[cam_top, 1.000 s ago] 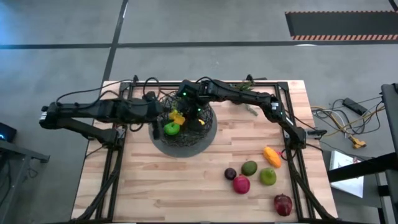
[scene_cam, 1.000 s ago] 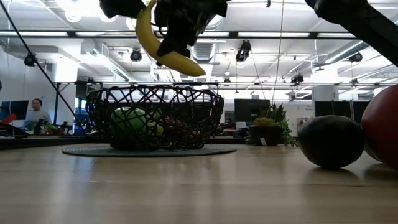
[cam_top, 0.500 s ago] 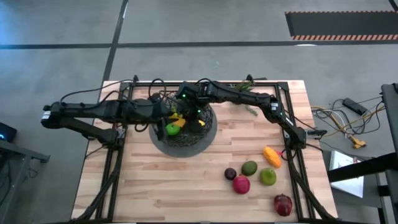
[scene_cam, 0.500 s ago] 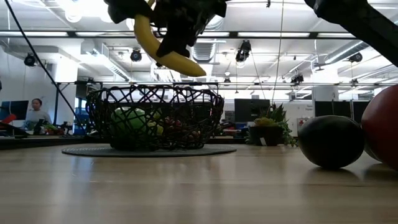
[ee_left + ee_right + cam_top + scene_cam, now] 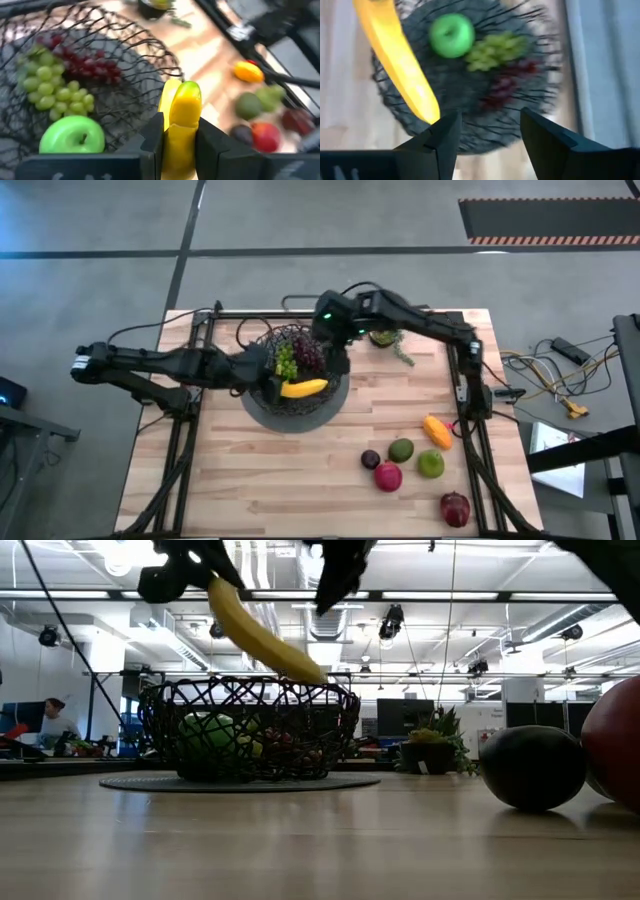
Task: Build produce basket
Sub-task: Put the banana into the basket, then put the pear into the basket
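Observation:
The black wire basket stands mid-table and holds a green apple, green grapes and purple grapes. A yellow banana hangs slanted above the basket's near side, and my left gripper is shut on it. My right gripper stands open above the basket's far right rim, with nothing between its fingers. In the low view the banana slopes down to about rim height. My left gripper pinches the banana's near end between its two fingers, one on each side. The fingers come from the table's left, slanting down, and lie along the banana. Its free end points away over the basket, lower than the held end.
Loose produce lies at the near right: an orange piece, avocado, lime, plum, red apple and pomegranate. A small potted plant stands to the right of the basket, near the table's far edge.
My right gripper has let go of the banana and has risen toward the table's far right edge. The left gripper has taken hold of the banana's end and rolled. The banana has turned and now slants lower, its free end down by the basket's rim.

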Controlling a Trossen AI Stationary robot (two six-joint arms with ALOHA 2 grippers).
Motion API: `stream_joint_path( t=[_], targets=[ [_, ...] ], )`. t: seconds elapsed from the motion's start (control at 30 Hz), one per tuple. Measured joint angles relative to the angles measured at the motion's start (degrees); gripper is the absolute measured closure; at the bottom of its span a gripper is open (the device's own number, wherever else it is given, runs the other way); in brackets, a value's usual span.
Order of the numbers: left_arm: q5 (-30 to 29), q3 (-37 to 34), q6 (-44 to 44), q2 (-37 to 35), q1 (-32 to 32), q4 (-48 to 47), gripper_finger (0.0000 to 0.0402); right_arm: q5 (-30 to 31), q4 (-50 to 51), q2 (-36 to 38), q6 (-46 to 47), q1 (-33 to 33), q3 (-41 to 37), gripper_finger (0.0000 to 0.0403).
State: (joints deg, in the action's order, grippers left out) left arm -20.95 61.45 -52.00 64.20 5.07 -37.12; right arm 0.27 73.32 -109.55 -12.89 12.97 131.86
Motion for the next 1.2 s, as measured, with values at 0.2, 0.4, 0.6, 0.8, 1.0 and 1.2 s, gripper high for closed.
stream_joint_path(
  t=[0.2,0.4,0.6,0.8,1.0,1.2],
  targets=[
    [-5.24,0.57,-9.34,8.39,0.34,0.20,0.0350,4.66,-1.26,11.29,2.47,0.14,-6.03,0.0228],
    [-8.24,0.57,-16.35,16.02,0.36,1.34,0.0350,4.38,-4.43,22.85,4.00,0.11,-14.76,0.0235],
    [-9.17,0.63,-24.86,21.75,0.30,6.01,0.0307,4.28,-8.86,32.90,3.96,0.04,-24.80,0.0237],
    [-8.79,0.61,-33.14,25.80,0.05,5.86,0.0232,4.33,-11.23,40.08,3.24,0.07,-33.98,0.0239],
    [-5.98,0.60,-30.04,25.15,-0.23,5.67,0.0193,4.31,-11.58,43.89,1.53,0.07,-39.50,0.0240],
    [-5.22,1.22,-24.70,18.06,-0.48,4.96,0.0188,4.24,-11.95,45.13,0.90,0.07,-41.20,0.0246]
  ],
)
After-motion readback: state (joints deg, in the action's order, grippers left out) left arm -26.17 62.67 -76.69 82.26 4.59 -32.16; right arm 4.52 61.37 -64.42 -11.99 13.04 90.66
